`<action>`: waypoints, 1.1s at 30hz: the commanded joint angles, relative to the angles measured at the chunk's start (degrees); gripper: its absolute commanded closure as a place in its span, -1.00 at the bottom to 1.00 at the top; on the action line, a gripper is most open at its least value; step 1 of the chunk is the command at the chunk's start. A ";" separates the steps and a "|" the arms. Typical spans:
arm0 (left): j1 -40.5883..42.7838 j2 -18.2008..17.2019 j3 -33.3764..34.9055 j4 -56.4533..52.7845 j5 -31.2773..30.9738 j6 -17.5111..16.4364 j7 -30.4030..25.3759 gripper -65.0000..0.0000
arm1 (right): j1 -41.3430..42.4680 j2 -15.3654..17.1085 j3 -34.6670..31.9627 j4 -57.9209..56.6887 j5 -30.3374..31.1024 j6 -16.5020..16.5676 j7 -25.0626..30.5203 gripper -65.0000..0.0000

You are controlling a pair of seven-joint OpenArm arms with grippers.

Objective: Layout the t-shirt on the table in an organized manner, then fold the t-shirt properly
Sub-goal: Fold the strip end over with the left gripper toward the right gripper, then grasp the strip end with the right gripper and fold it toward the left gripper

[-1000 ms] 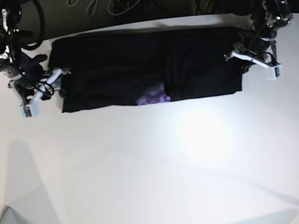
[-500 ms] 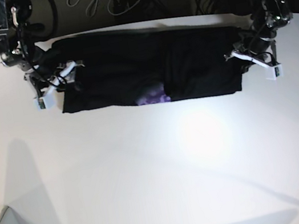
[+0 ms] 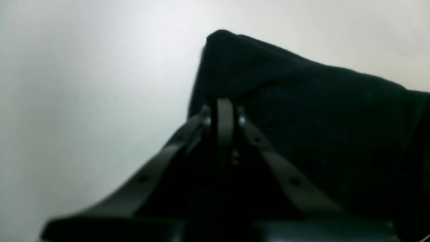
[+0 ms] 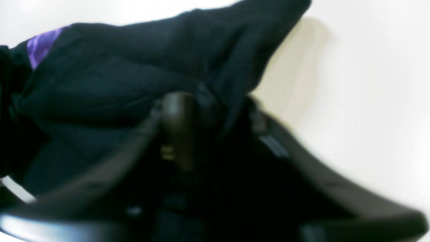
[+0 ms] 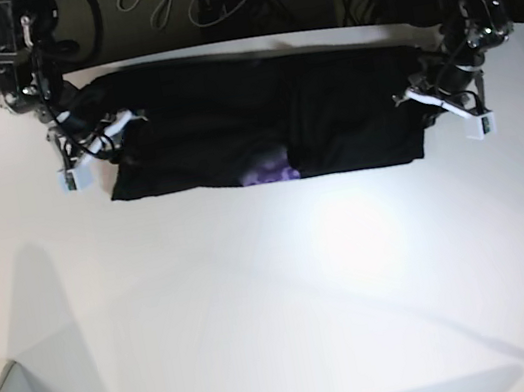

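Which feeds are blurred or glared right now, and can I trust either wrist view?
Base view: sharp, a glare patch on the table below the t-shirt. Right wrist view: smeared, right gripper indistinct. Left wrist view: soft focus, but left gripper readable, pinching fabric.

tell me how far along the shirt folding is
Done: the t-shirt lies as a long folded band across the far side of the table, purple print peeking at its near edge. In hand: the left end effector is shut on one end of the cloth, and the right end effector is at the other end, fabric between its jaws. Left: folding the band into a compact stack.
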 commanded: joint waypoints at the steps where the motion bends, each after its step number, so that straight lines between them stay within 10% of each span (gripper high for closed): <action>1: -0.56 -0.59 -0.87 1.16 -0.91 -0.48 -0.61 0.94 | -0.72 0.07 -0.70 -1.25 -2.11 -0.81 -5.21 0.86; 11: -1.97 -1.65 -11.42 6.61 -10.14 -0.22 0.09 0.93 | -0.55 0.07 -0.78 3.14 -2.03 -0.81 -5.30 1.00; 33: -2.14 -0.68 -9.05 -5.26 6.91 -0.22 0.01 0.93 | -3.71 -1.86 -8.87 25.74 -1.94 -0.90 -5.91 1.00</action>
